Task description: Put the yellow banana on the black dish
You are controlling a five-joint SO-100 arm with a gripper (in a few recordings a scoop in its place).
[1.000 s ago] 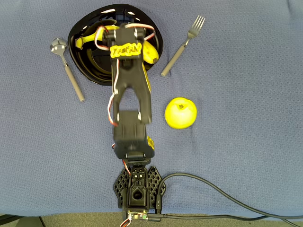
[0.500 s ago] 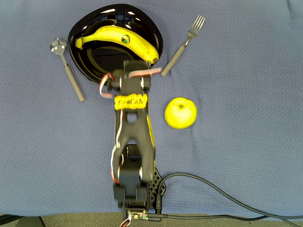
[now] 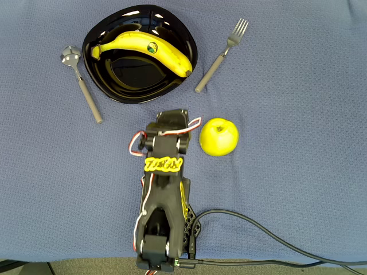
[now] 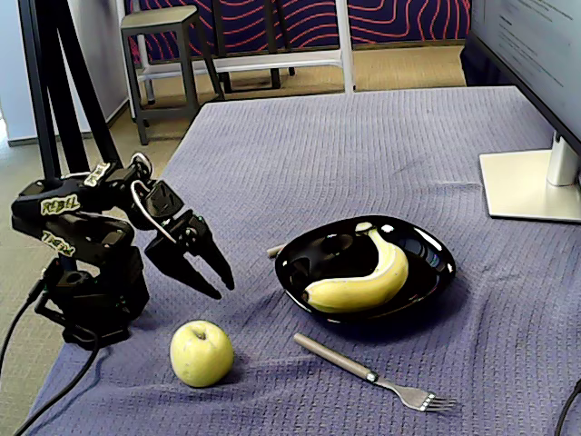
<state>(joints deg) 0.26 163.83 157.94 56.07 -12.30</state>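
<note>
Fixed view: the gripper (image 4: 216, 280) hangs above the cloth with its two fingers spread apart and nothing between them. Just below it sits the apple (image 4: 201, 352). In the overhead view the apple (image 3: 218, 137) is at three o'clock from the arm's head. Up at twelve o'clock, the banana (image 3: 143, 48) lies inside the black dish (image 3: 114, 86); spoon (image 3: 81, 83) at nine of the dish, fork (image 3: 221, 54) at three.
</note>
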